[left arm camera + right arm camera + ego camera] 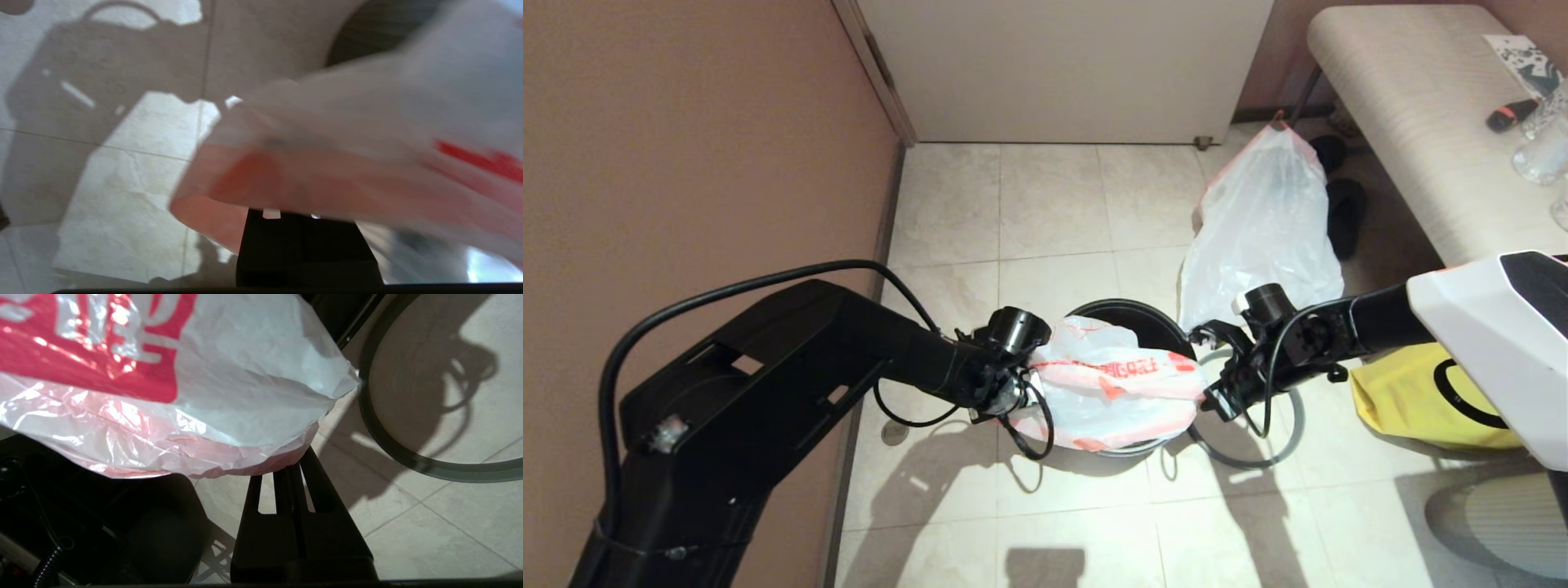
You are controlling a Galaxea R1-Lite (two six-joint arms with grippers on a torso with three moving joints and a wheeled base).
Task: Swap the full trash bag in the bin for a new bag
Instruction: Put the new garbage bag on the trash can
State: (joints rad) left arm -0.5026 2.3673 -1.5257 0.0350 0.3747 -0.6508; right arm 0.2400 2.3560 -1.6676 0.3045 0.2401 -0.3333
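Looks past halfway to me: the full trash bag (1262, 224) is already out, sitting on the floor upper right of centre, and the new bag (1107, 384) is stretched over the bin (1131, 314) mid-frame, with the left gripper (1018, 382) and right gripper (1210, 392) each pinched tight on an end of its orange hem. Still left is seating the bag inside and refitting the grey ring (1286, 441), which lies on the tiles just right of the bin; the bag covers most of the bin's mouth, so I can't tell how far in it hangs, and the left wrist view is too smeared to help

A striped beige bench (1413, 122) stands along the tiled floor (1054, 204), with dark slippers (1343, 204) beneath its edge, a yellow fabric bag (1405, 400) near its end, and glassware (1539, 155) on top.
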